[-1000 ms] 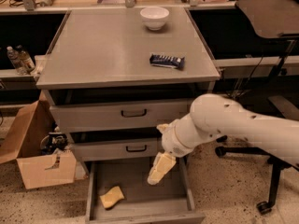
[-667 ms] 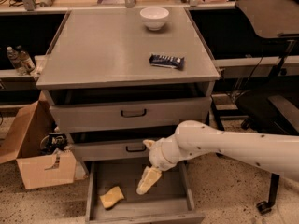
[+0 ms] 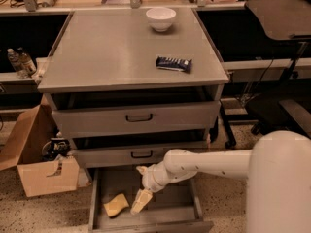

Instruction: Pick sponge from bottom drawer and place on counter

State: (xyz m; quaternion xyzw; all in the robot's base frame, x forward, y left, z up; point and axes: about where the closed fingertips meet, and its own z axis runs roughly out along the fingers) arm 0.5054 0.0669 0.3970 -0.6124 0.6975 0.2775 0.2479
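Note:
The pale-yellow sponge (image 3: 115, 205) lies on the floor of the open bottom drawer (image 3: 172, 218), toward its left side. My gripper (image 3: 138, 202) hangs on the white arm that reaches in from the right. It is low inside the drawer, just right of the sponge and close to it. Its yellowish finger pads (image 3: 140, 200) point down and left. The counter (image 3: 112, 52) is the grey cabinet top above the drawers.
A white bowl (image 3: 161, 18) and a dark blue wrapped bar (image 3: 173, 63) sit on the counter. Two grey drawers with black handles (image 3: 139, 117) stand partly open above the bottom drawer. An open cardboard box (image 3: 39, 154) stands on the floor at left. Dark chairs stand at right.
My arm has swung left and down. The gripper moved from the drawer's right side down to just beside the sponge. The sponge has not moved.

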